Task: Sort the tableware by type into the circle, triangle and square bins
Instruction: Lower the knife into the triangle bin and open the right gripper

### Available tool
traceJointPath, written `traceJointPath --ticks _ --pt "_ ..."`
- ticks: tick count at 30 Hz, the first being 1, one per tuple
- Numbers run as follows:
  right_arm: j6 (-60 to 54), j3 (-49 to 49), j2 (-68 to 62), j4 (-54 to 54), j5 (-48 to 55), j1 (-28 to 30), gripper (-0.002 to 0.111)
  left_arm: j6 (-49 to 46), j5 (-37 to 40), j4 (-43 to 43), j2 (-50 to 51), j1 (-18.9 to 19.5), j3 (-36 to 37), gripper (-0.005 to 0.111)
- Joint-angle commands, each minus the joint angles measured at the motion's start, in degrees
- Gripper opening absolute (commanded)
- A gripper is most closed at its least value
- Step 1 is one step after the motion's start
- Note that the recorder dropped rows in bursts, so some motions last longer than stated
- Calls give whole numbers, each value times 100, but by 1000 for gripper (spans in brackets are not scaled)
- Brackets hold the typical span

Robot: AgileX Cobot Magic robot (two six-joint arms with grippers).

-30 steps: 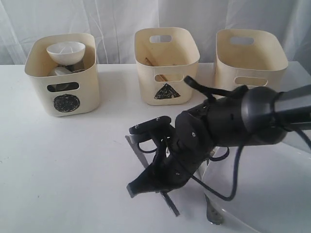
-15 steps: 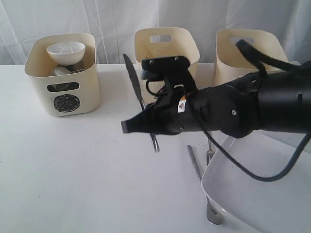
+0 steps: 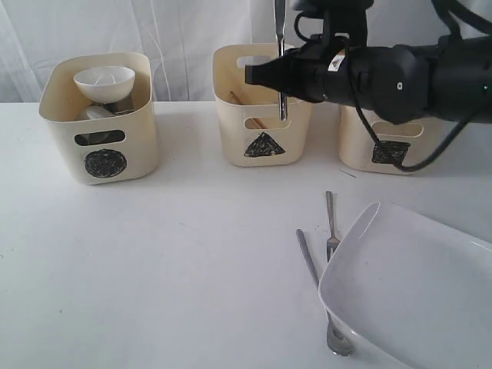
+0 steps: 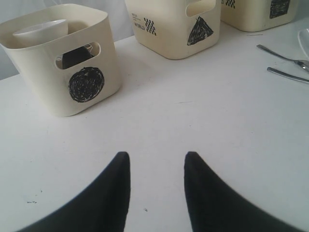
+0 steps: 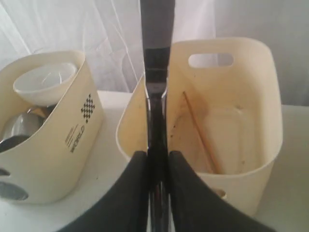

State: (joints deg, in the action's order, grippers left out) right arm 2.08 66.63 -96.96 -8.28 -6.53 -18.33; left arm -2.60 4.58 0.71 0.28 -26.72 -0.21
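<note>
Where curtains (image 3: 115,31) hang, white table (image 3: 154,254) stands.

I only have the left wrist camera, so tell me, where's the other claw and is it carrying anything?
Observer: The right claw is raised just in front of the triangle bin, shut on the steel knife, which it holds upright.
Operator: Is anything inside that bin? I only see its front.
Observer: Yes, a wooden chopstick leans inside it.
Operator: What lies past the forks at my picture's edge?
Observer: The large white plate lies flat on the table beside them.
</note>
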Motion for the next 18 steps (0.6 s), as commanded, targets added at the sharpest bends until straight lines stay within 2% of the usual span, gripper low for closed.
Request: traceJointPath --ticks 1,18 --pt "-102 520 -413 38 -220 195 0 0 -5 -71 -28 7 21 43" --pt "-702 2711 -2318 38 87 292 0 0 -5 -71 -28 7 21 43"
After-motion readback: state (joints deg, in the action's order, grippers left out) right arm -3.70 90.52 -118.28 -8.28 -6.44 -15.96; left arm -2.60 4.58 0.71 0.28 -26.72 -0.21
